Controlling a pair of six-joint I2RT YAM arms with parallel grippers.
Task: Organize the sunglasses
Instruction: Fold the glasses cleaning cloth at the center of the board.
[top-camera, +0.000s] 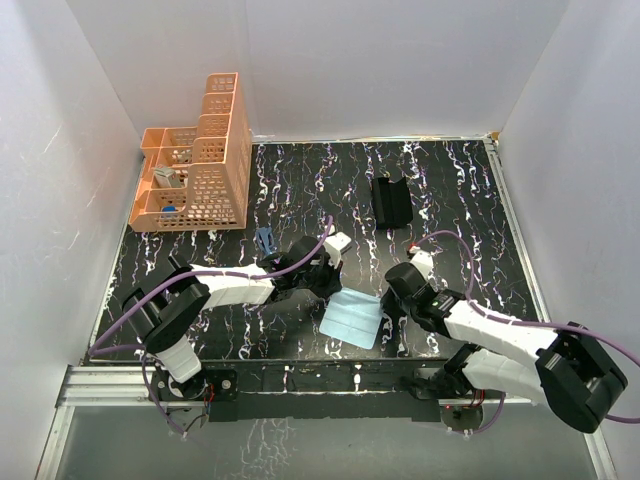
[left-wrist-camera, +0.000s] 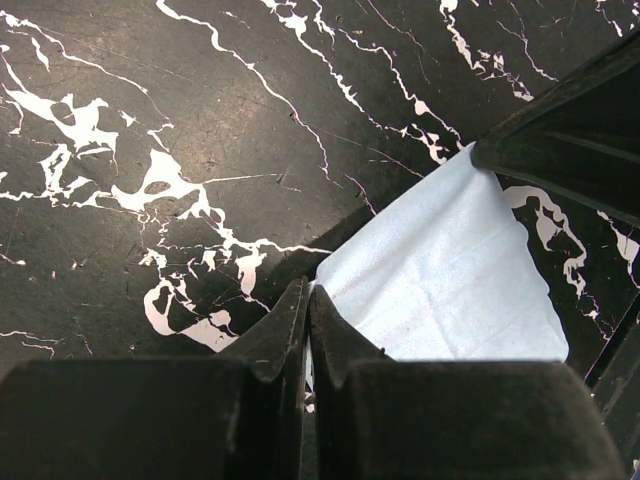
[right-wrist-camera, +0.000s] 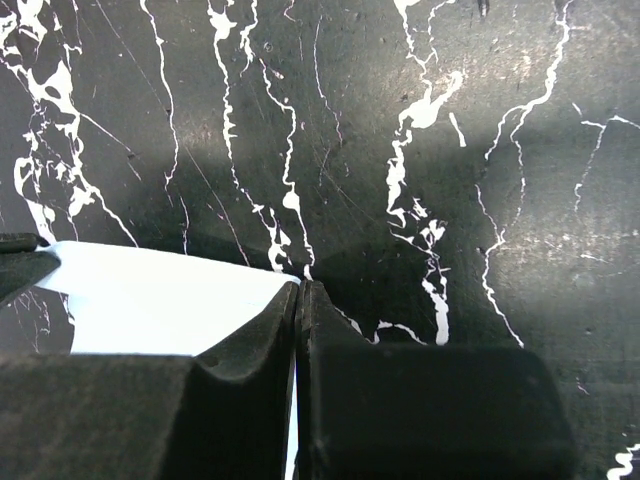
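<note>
The sunglasses (top-camera: 265, 241) are a small dark blue folded pair lying on the marbled table, left of and behind my left arm's wrist. A light blue cloth (top-camera: 352, 320) lies flat near the front between the two arms. My left gripper (top-camera: 336, 290) (left-wrist-camera: 307, 288) is shut on the cloth's (left-wrist-camera: 450, 280) far left corner, with a thin strip of fabric showing between its fingers. My right gripper (top-camera: 386, 305) (right-wrist-camera: 300, 285) is shut on the cloth's (right-wrist-camera: 150, 300) right corner. The black glasses case (top-camera: 392, 201) lies open farther back on the right.
An orange lattice basket (top-camera: 200, 165) with several compartments stands at the back left corner. White walls close in both sides and the back. Purple cables loop over both arms.
</note>
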